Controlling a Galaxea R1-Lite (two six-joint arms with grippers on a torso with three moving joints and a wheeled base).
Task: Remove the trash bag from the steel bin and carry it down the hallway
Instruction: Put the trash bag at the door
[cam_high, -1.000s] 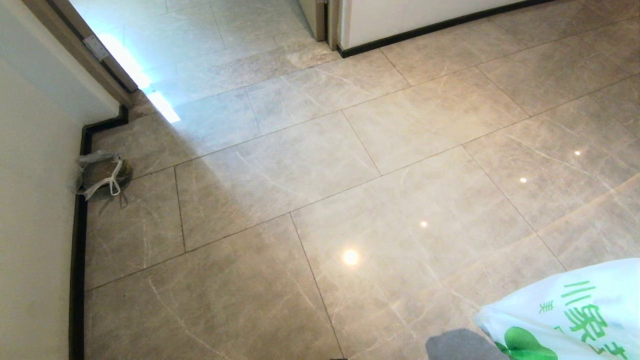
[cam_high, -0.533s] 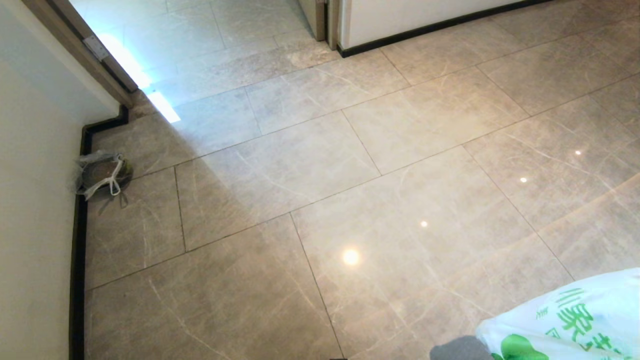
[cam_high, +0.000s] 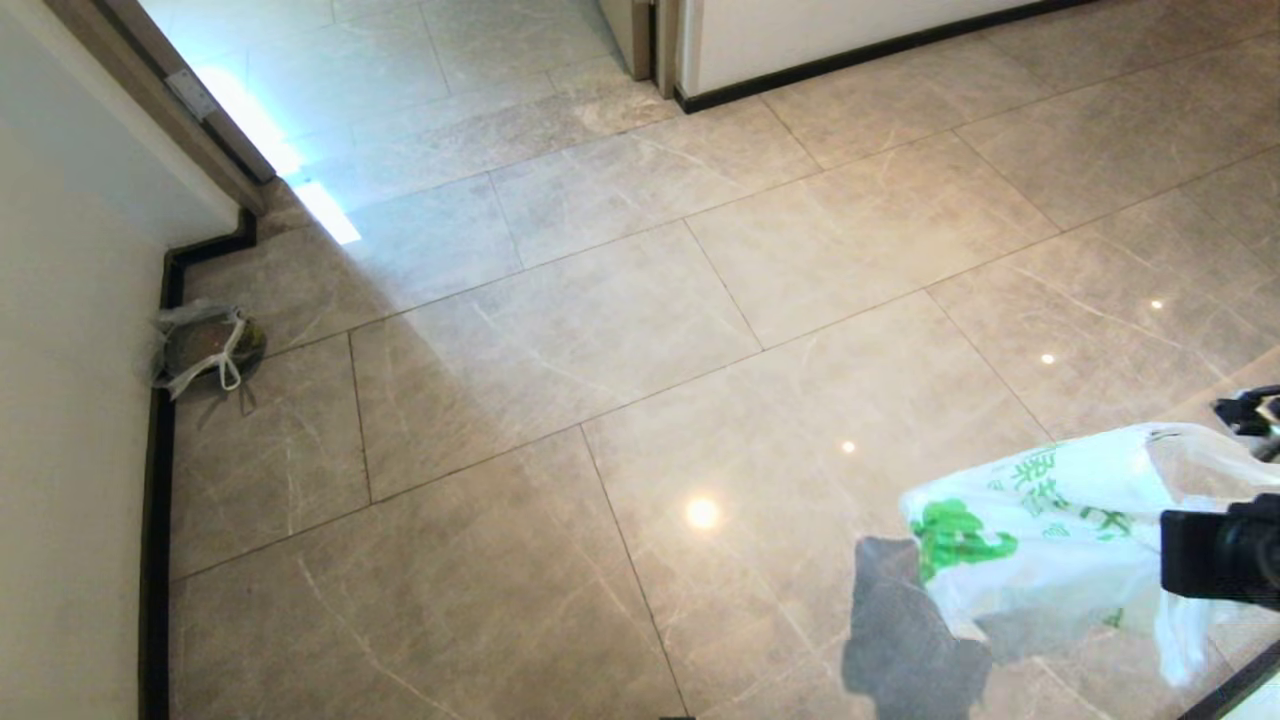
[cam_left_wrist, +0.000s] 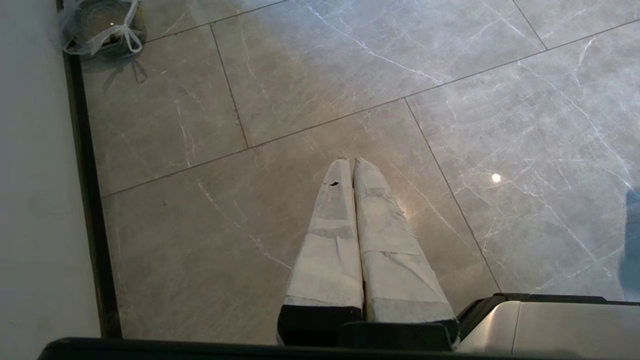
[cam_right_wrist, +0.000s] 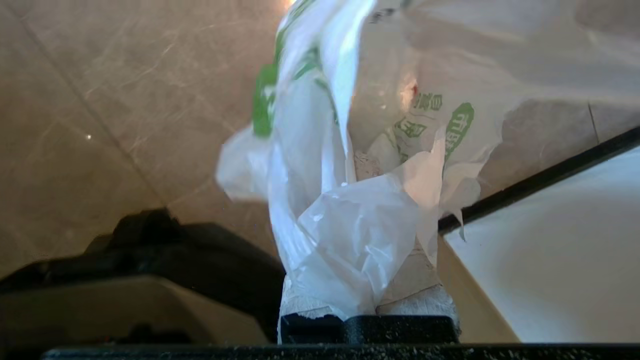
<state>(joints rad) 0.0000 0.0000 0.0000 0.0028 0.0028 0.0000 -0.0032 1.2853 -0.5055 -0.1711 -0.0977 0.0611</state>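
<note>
Head view, left to right: white wall (cam_high: 70, 400) with dark baseboard (cam_high: 155, 520) fills the 9 o'clock edge; a small greyish see-through bag (cam_high: 205, 345) with a white tie sits on the floor against the baseboard at about 9 o'clock, well apart from everything else; open doorway (cam_high: 300, 60) with bright light spilling in at 11 o'clock; glossy beige-grey tile floor (cam_high: 600, 350) of the hallway covers the middle; second wall (cam_high: 850, 25) with baseboard at 1 o'clock.

Left gripper (cam_left_wrist: 348, 161): seen only from its wrist camera; taped fingers pressed together, nothing between them; pointing down at bare tile, the small see-through bag far off by the wall.

Trash bag (cam_high: 1040, 530): white, green print, at 4 o'clock in the head view; hanging in the air clear of the floor, its grey shadow (cam_high: 915, 640) on the tile at 5 o'clock.

Right gripper (cam_right_wrist: 367, 305): fingers clamped on a bunched fold of the trash bag's plastic; rest of the bag billows out beyond the fingertips; black arm hardware (cam_high: 1220, 555) shows at 4 o'clock, at the frame edge, just beside the bag.

Steel bin: in none of the views.
</note>
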